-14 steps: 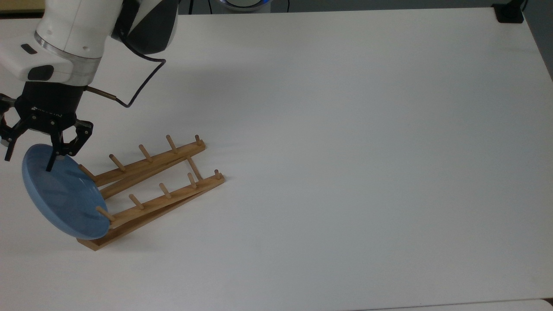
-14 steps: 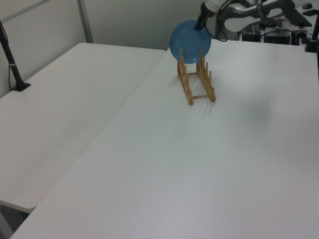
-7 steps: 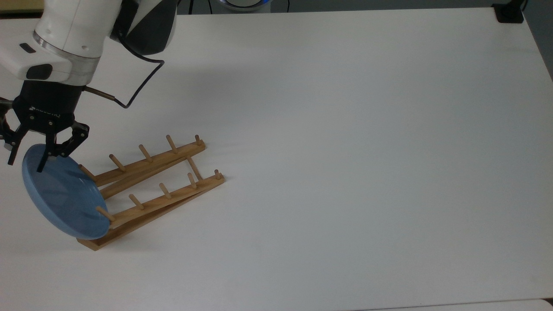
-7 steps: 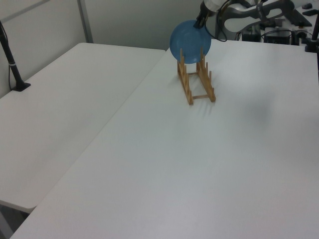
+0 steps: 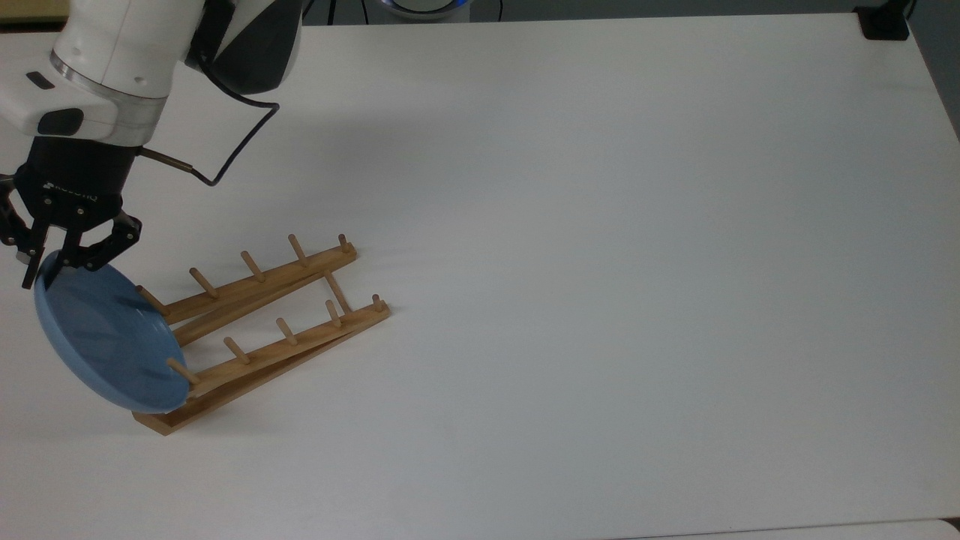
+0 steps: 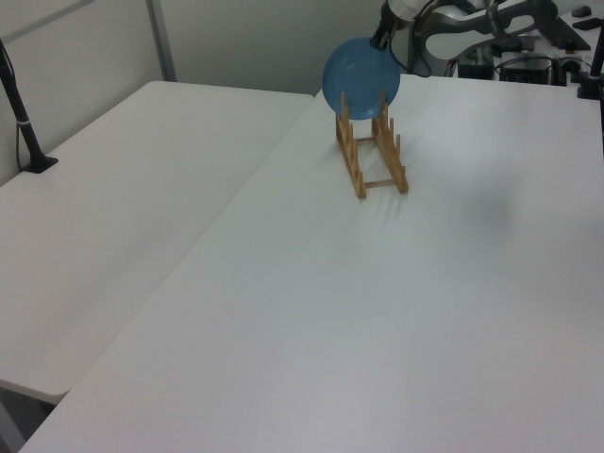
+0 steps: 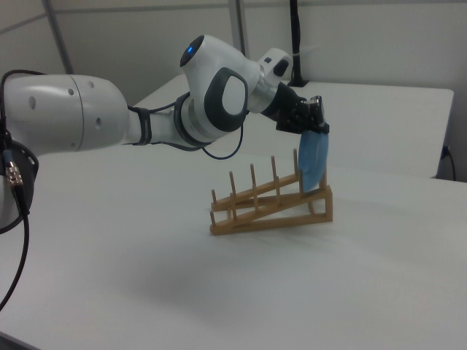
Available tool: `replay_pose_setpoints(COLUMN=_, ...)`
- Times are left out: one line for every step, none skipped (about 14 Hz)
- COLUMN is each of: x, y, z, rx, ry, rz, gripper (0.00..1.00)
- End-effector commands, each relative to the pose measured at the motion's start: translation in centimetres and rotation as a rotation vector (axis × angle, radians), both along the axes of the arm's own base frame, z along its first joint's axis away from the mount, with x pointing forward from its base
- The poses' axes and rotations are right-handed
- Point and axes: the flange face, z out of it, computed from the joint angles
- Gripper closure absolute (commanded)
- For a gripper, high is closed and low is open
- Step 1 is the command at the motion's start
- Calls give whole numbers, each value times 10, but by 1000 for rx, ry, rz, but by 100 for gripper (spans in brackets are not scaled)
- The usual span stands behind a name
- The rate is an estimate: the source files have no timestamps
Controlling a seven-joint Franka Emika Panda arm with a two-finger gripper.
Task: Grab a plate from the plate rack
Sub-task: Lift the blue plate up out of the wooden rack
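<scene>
The light-blue plate (image 5: 105, 337) stands on edge in the end slot of the wooden plate rack (image 5: 262, 279), at the top view's left. It leans against the end pegs. My gripper (image 5: 45, 270) sits on the plate's upper rim, one finger on each face, shut on it. In the left view the plate (image 6: 360, 75) rises above the rack (image 6: 351, 160) with the gripper (image 6: 380, 40) at its top right edge. The right view shows the gripper (image 7: 317, 127) pinching the plate (image 7: 314, 160) from above at the rack's (image 7: 270, 211) high end.
The rack's other peg slots hold nothing. A black cable (image 5: 240, 150) loops off the wrist above the rack. A black mount (image 5: 885, 22) sits at the table's far corner in the top view. An adjoining table with a black stand (image 6: 24, 123) lies on the left view's left.
The gripper has shifted toward the top view's left onto the plate's rim, and its fingers have drawn together around it. The plate has nudged slightly the same way.
</scene>
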Motion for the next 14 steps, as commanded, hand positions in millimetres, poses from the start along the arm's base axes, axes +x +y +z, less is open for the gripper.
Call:
replay_pose_setpoints(x=-1, y=-5, z=16, rx=-24, ry=-29, rz=19, gripper=97)
replay_pose_setpoints(x=-3, y=-4, z=24, rx=-24, ry=-40, rz=18, gripper=98)
replay_pose_setpoints(x=-6, y=-4, z=34, rx=-25, ry=-54, rz=18, gripper=99)
replay_pose_setpoints(x=-10, y=-4, z=46, rx=-27, ry=-71, rz=18, gripper=100)
replay_pose_setpoints(x=-12, y=-3, z=53, rx=-27, ry=-82, rz=19, gripper=100)
replay_pose_setpoints(x=-16, y=-2, z=67, rx=-29, ry=-102, rz=18, gripper=100)
replay_pose_setpoints(x=-19, y=-2, z=78, rx=-30, ry=-118, rz=17, gripper=100)
replay_pose_setpoints(x=-25, y=-1, z=93, rx=-24, ry=-142, rz=14, gripper=100)
replay_pose_setpoints(x=-29, y=-1, z=105, rx=-17, ry=-162, rz=8, gripper=100)
replay_pose_setpoints(x=-32, y=3, z=112, rx=-4, ry=-178, rz=6, gripper=100)
replay_pose_setpoints(x=-34, y=4, z=115, rx=7, ry=-189, rz=-3, gripper=100)
replay_pose_setpoints(x=-36, y=4, z=119, rx=23, ry=-204, rz=-18, gripper=100)
replay_pose_setpoints(x=-41, y=4, z=127, rx=41, ry=-226, rz=-37, gripper=100)
replay_pose_setpoints(x=-45, y=0, z=126, rx=64, ry=-236, rz=-61, gripper=100)
